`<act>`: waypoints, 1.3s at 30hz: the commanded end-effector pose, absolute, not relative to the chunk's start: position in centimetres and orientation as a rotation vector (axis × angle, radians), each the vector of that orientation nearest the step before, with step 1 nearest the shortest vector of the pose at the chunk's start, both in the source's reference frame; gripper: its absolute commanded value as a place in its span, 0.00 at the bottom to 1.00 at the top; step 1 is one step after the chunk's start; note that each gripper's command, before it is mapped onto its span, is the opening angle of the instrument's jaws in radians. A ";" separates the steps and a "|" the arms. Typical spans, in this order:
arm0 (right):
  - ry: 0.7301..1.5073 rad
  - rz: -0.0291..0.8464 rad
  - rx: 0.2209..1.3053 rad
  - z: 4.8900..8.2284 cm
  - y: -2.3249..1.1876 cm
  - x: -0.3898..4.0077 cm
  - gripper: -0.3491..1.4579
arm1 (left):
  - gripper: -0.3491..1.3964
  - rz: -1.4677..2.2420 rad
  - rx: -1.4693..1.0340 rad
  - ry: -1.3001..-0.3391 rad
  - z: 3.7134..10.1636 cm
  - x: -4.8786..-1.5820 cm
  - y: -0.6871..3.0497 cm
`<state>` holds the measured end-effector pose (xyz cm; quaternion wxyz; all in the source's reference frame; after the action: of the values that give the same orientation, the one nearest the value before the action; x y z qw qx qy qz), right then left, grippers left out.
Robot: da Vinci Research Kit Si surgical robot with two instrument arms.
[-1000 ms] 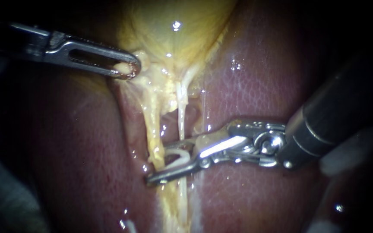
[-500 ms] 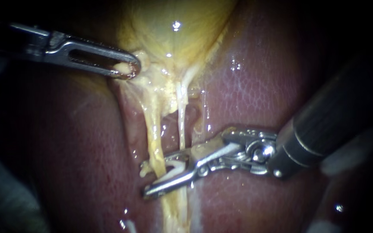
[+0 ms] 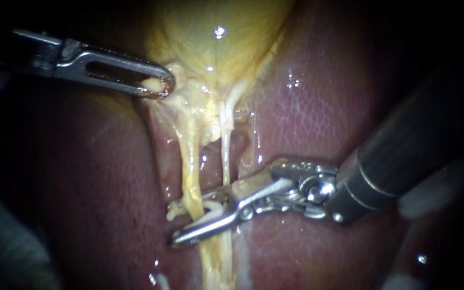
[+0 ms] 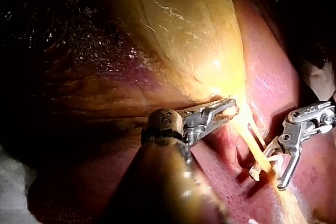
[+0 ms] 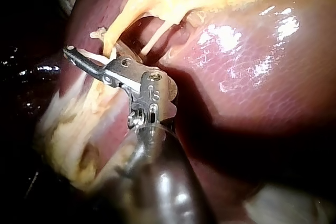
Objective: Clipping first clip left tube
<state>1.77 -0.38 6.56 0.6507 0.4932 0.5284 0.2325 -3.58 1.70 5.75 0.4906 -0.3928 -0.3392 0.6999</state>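
**While the clip straddles the left tube, our left jaws hold the gallbladder**

Where the gallbladder (image 3: 216, 48) narrows over the liver (image 3: 323, 118), our left instrument (image 3: 159, 86) comes in from the left. Its jaws are clamped on the pale tissue at the gallbladder's near edge.

Two strands run from there toward the near side. One is the thicker yellow left tube (image 3: 189, 161). Just right of it is the thin whitish right tube (image 3: 225, 150).

Our right instrument (image 3: 189, 220) reaches in from the right and lies across both strands. Its jaws stand a narrow way apart and carry a white clip (image 3: 213, 210), each jaw bearing on one leg of it.

The clip makes a V with its mouth to the left. The left tube lies inside that mouth, between the two legs and near the jaw tips.

The right tube meets the jaws closer to their hinge. We cannot tell whether it runs between them or behind them.
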 end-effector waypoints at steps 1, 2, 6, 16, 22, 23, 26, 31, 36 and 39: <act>1.199 0.528 1.120 6.56 -0.38 1.79 0.47 | 0.00 1.700 -0.954 -0.823 5.75 -3.58 1.70; 1.199 0.528 1.120 6.55 -0.38 1.80 0.47 | 0.00 1.700 -0.954 -0.823 5.75 -3.58 1.70; 1.198 0.526 1.122 6.53 -0.41 1.81 0.47 | 0.00 1.700 -0.954 -0.824 5.75 -3.57 1.70; 1.211 0.515 1.140 6.33 -0.54 1.86 0.47 | 0.00 1.700 -0.954 -0.824 5.74 -3.57 1.70; 1.221 0.509 1.157 6.17 -0.57 1.89 0.46 | 0.00 1.700 -0.954 -0.825 5.74 -3.56 1.70; 1.221 0.509 1.158 6.15 -0.57 1.89 0.46 | 0.00 1.700 -0.954 -0.825 5.74 -3.56 1.70; 1.221 0.510 1.159 6.14 -0.55 1.89 0.45 | 0.00 1.700 -0.954 -0.825 5.74 -3.56 1.70; 1.221 0.511 1.161 6.13 -0.51 1.87 0.42 | 0.00 1.700 -0.954 -0.825 5.74 -3.56 1.70; 1.221 0.510 1.162 6.13 -0.50 1.84 0.35 | 0.00 1.700 -0.954 -0.825 5.74 -3.56 1.70; 1.221 0.510 1.162 6.13 -0.50 1.84 0.30 | 0.00 1.700 -0.954 -0.825 5.74 -3.56 1.70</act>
<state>1.84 -0.50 6.13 0.6365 0.5091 0.5346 0.2234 -3.56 1.70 5.74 0.4906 -0.3927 -0.3396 0.6998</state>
